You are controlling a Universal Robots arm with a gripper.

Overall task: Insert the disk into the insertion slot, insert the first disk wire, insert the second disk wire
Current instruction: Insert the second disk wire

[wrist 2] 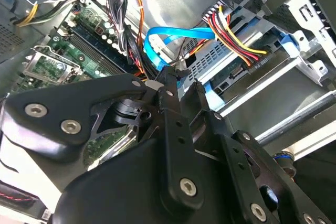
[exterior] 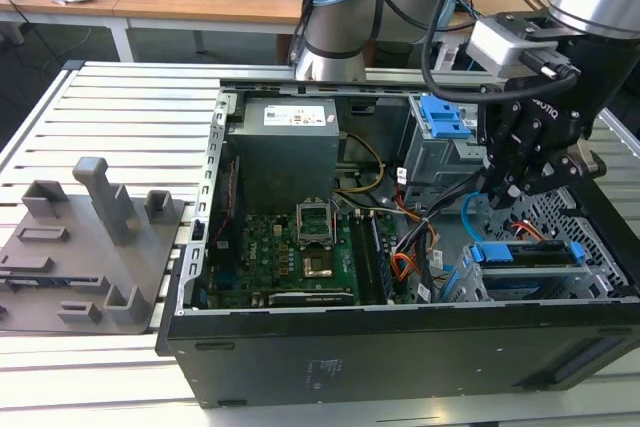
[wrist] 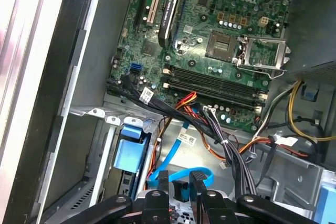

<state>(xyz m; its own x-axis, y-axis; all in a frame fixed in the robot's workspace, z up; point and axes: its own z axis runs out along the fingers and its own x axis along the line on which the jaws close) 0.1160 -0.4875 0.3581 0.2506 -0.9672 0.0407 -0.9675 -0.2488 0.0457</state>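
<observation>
Slatted metal worktop (exterior: 120, 107) carries an open computer case (exterior: 400, 347). At the right of the frame in the exterior view, the disk (exterior: 525, 254) lies in its blue carrier inside the insertion slot (exterior: 555, 212). The first disk wire (wrist 2: 231, 38) ends in a black plug at the disk's end. The claw (exterior: 508, 192) hangs just above the slot. Its fingers (wrist: 163, 184) are part open, at the plug end of the second disk wire (wrist: 173, 156).

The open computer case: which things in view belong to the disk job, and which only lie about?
Job: disk, insertion slot, first disk wire, second disk wire, not yet held by gripper.
Lying about: grey fixture block, motherboard, power supply, taller bay with blue latch.
</observation>
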